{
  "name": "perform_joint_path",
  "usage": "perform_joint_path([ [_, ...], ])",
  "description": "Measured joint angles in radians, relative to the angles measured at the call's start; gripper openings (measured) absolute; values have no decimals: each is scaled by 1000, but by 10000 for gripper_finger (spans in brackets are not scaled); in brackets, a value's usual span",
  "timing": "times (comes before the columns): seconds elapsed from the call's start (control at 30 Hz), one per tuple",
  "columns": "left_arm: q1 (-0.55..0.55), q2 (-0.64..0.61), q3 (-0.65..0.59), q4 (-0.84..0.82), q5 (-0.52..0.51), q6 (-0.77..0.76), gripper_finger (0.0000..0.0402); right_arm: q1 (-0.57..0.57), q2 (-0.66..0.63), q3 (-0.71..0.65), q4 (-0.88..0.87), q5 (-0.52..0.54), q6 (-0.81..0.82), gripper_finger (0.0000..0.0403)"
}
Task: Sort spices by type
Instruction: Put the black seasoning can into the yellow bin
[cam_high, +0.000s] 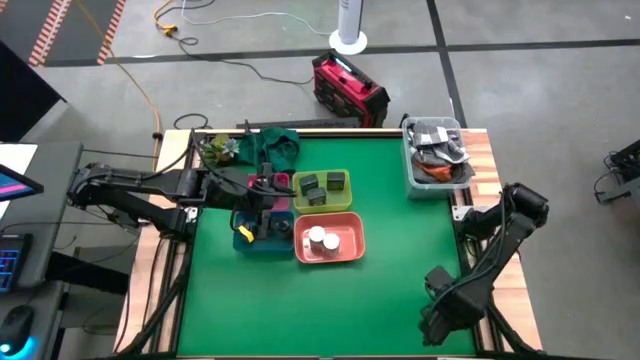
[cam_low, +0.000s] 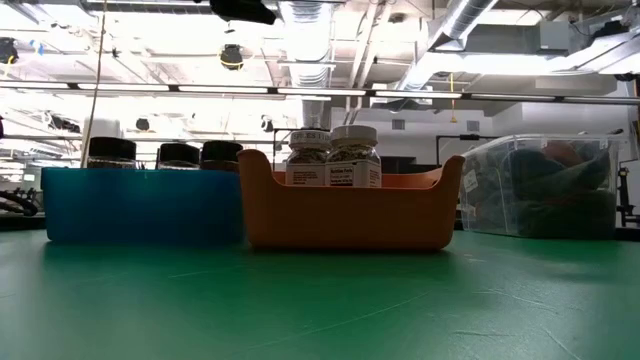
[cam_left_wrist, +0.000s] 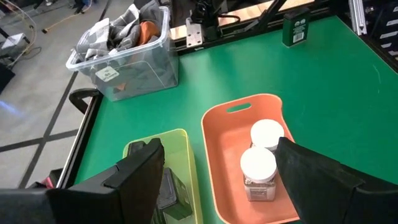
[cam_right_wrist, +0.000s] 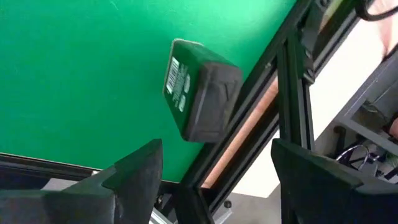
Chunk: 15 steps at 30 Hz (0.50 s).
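Holding 2 white-topped jars (cam_left_wrist: 261, 155): orange bin (cam_left_wrist: 217, 158); grey jars (cam_high: 322, 185): green bin (cam_high: 300, 204); both arms' fingers open

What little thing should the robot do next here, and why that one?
Probably lower the open right claw onto the dark square jar that sits alone by the table's edge, right in front of it. Similar dark jars already sit in the yellow-green bin, while the open left claw hovers empty over the bins.
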Motion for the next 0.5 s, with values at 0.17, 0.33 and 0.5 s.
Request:
perform_joint_path([
  [0.17, 0, 0, 0, 0, 0, 0, 292, 23, -3, -36, 36, 2, 42, 333],
  [0.33, 0, 0, 0, 0, 0, 0, 292, 26, -48, -161, 165, 25, 70, 333],
  [0.5, 0, 0, 0, -8, 0, 1, 292, 17, -95, -264, 309, 56, 89, 333],
])
